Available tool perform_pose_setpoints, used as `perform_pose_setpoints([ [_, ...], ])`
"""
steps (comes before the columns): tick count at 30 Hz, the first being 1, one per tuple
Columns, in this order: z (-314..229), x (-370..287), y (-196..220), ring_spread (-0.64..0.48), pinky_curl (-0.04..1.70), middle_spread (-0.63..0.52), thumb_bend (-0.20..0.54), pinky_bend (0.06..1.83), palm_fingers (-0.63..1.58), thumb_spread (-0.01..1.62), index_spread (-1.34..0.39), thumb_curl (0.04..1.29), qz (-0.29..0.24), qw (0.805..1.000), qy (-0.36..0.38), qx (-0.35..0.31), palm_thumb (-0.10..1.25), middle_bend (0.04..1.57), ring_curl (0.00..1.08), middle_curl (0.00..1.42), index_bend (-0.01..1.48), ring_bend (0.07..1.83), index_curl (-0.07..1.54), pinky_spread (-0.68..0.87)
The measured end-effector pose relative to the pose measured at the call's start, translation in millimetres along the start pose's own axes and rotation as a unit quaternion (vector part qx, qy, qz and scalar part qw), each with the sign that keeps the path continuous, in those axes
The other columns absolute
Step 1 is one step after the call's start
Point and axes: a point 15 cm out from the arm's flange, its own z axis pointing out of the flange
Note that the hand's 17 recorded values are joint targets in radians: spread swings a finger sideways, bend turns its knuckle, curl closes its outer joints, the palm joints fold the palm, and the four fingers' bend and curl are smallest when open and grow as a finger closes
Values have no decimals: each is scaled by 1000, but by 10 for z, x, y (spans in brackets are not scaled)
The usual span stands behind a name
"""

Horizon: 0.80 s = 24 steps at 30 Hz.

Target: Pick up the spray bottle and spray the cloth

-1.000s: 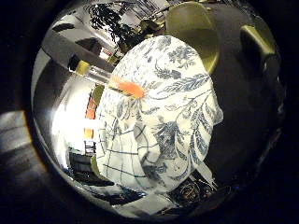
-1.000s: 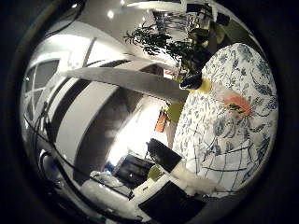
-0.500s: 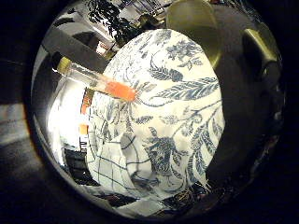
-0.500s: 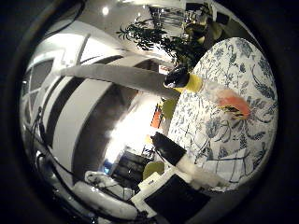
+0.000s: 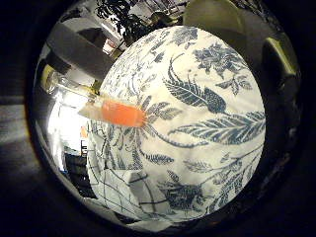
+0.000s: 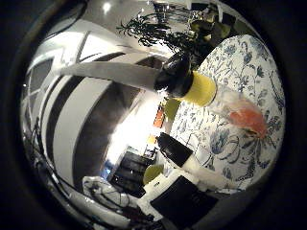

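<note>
Close by my palm stands the spray bottle (image 6: 225, 98), upright on the floral-covered bench (image 5: 207, 143), black head, yellow collar, orange liquid. My hand (image 6: 192, 165) shows one finger beside it, seemingly straight, holding nothing. I'm on the reach; next, close round the body. The checked cloth (image 5: 118, 190) lies beyond.

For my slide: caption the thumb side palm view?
Spray bottle with orange liquid close to the palm, above the floral tablecloth.
</note>
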Motion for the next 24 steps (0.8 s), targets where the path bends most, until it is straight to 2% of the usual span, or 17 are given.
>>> perform_pose_setpoints([
  [3,123,-5,-14,132,216,27,-26,539,235,1008,-169,312,1,1000,-4,-5,578,410,259,378,157,589,288,327],
  [9,439,-58,-15,45,226,-1,-24,618,313,1007,-163,316,-2,1000,-7,-20,585,418,279,384,159,668,285,222],
  [13,727,-181,9,-19,206,-39,-25,643,439,1009,-181,317,-9,999,-15,-39,592,484,290,407,185,727,305,153],
  [16,969,-287,40,-114,183,-97,-18,702,699,1012,-235,323,-5,998,-29,-52,627,562,315,438,212,841,333,47],
  [19,1186,-393,84,-200,215,-160,-11,889,1088,1009,-299,340,3,997,-44,-65,691,660,360,489,226,950,370,-182],
  [21,1302,-471,105,-206,263,-178,-9,967,1241,1007,-335,356,8,996,-54,-73,749,758,408,540,343,1001,451,-305],
  [22,1354,-516,108,-200,290,-171,-9,1005,1327,997,-340,373,10,995,-59,-75,796,858,432,574,463,1039,511,-344],
  [23,1388,-548,112,-196,304,-163,-4,1025,1404,993,-338,382,11,995,-62,-77,819,906,442,590,537,1058,544,-345],
  [24,1428,-589,119,-194,327,-157,-4,1067,1387,988,-333,394,10,995,-66,-80,848,933,456,599,613,1089,576,-344],
])
